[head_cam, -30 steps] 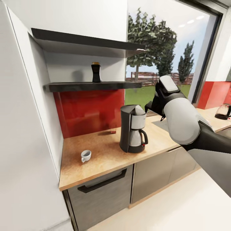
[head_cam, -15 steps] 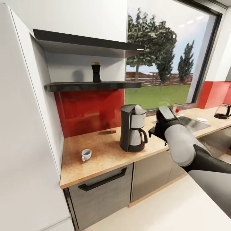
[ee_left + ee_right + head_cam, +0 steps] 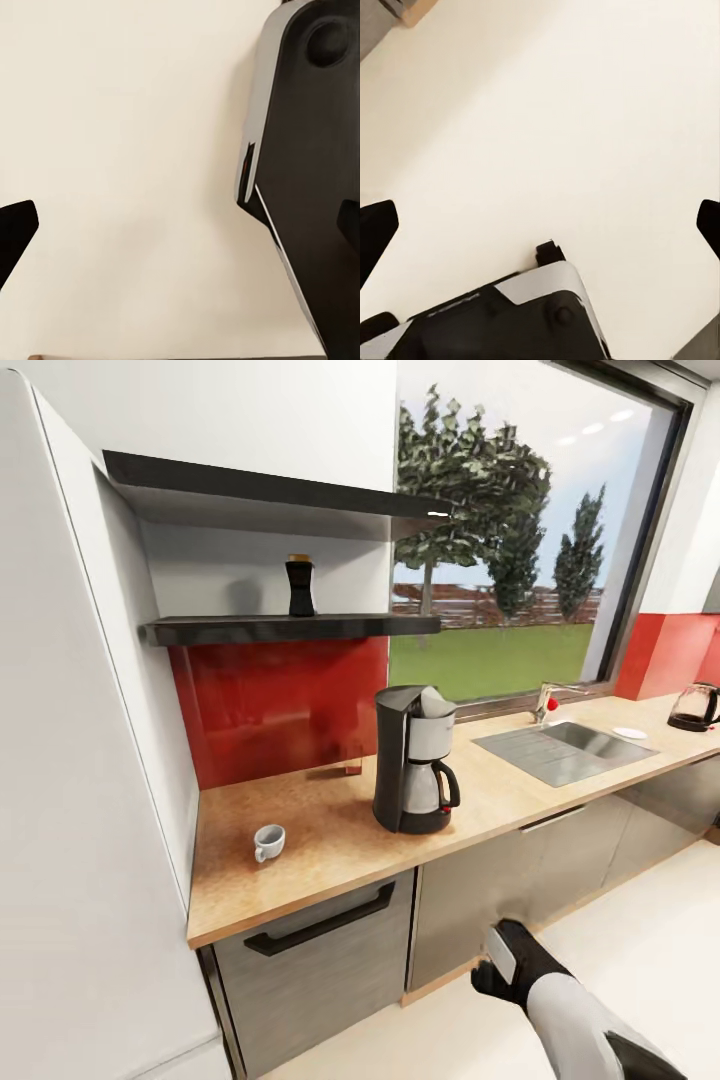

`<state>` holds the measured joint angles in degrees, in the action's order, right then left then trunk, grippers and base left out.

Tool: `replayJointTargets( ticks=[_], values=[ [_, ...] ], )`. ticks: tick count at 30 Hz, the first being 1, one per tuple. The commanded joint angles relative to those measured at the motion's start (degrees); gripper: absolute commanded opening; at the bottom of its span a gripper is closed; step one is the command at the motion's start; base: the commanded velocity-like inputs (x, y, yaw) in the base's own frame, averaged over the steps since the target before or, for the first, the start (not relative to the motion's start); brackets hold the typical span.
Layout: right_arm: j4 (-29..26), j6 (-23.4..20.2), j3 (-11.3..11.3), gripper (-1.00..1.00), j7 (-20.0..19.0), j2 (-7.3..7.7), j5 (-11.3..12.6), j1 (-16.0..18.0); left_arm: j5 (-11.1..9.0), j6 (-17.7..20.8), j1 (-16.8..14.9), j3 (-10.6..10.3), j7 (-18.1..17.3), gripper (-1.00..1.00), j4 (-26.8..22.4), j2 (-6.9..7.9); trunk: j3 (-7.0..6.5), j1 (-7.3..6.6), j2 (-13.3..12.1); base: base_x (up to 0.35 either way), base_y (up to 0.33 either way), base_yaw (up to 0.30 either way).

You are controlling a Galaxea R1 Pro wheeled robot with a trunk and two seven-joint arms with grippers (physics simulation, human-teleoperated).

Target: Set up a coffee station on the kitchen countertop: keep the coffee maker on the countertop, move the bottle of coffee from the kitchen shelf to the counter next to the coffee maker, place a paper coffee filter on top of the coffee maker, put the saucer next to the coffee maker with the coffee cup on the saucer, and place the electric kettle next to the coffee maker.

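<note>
While both grippers hang wide apart and empty, the bottle of coffee [image 3: 299, 586], upper left on the kitchen shelf [image 3: 290, 628], could topple under a hurried reach.

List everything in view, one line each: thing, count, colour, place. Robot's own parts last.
kitchen countertop: one, tan speckled, over grey cabinets.
coffee maker: one, black and silver, mid-counter.
paper coffee filter: one, white, atop the coffee maker.
coffee cup: one, white, on the counter, toward its wall-side end.
bottle of coffee: one, dark with tan cap, on the lower kitchen shelf.
sink: one, grey, set in the counter under the window.
saucer: one, white, beside the sink.
electric kettle: one, glass and black, counter's far end.
right arm: one, black and white, low over the floor; end effector state unclear.
</note>
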<state>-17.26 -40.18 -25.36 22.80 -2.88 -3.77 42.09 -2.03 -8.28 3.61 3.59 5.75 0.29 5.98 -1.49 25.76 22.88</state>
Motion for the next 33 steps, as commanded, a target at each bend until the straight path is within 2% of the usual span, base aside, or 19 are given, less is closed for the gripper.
replayJointTargets(
  ticks=[1,3,4,6,7,10,14,20,27,33],
  values=[
    [2.4,2.5,-0.3,1.0,-2.4,0.41,-2.5,-1.5,-0.2,-0.4,0.0,0.3,0.0,1.0,0.0,0.0,-0.01,0.02,0.0,0.0,0.0,0.0],
    [7.9,8.9,-0.3,1.0,-6.4,1.76,-6.0,-3.6,-0.3,-0.5,-0.1,0.3,0.0,1.0,-0.5,0.0,-0.01,0.02,0.0,0.0,0.0,0.0],
    [9.3,10.6,-0.3,1.0,-7.4,2.16,-6.8,-3.9,-0.3,-0.6,-0.1,0.4,0.0,1.0,-0.6,0.0,-0.01,0.02,0.0,0.0,0.0,0.0],
    [14.2,20.3,-0.2,1.0,-15.0,4.62,-11.0,-6.2,-0.3,-0.7,-0.2,0.4,0.0,1.0,-1.6,-0.07,-0.01,0.02,0.0,0.0,0.0,0.0],
    [15.1,24.7,-0.2,1.0,-21.0,6.16,-13.2,-8.8,-0.3,-0.7,-0.2,0.4,0.0,1.0,-2.3,-0.08,-0.01,0.02,0.0,0.0,0.0,0.0],
    [15.6,28.6,-0.2,1.0,-26.1,7.94,-15.5,-11.6,-0.4,-0.7,-0.3,0.4,0.0,1.0,-3.1,-0.09,-0.01,0.02,0.0,0.0,0.0,0.0],
    [15.8,32.6,-0.2,1.0,-27.8,8.34,-17.6,-14.0,-0.3,-0.6,-0.3,0.4,0.0,1.0,-3.4,-0.34,-0.01,0.02,0.0,0.0,0.0,0.0],
    [15.8,34.4,-0.2,1.0,-28.1,8.15,-20.6,-16.5,-0.2,-0.6,-0.3,0.4,0.0,1.0,-3.4,-0.44,-0.01,0.02,0.0,0.0,0.0,0.0],
    [15.8,34.6,-0.3,1.0,-28.1,7.91,-20.8,-16.9,-0.3,-0.7,-0.3,0.4,-0.1,1.0,-3.4,-0.63,-0.01,0.02,0.0,0.0,0.0,0.0],
    [15.8,34.5,-0.3,1.0,-27.7,5.57,-20.9,-17.1,-0.4,-0.6,-0.3,0.4,0.0,1.0,-3.5,-0.82,-0.01,0.02,0.0,0.027,-0.01,0.177]
  ],
)
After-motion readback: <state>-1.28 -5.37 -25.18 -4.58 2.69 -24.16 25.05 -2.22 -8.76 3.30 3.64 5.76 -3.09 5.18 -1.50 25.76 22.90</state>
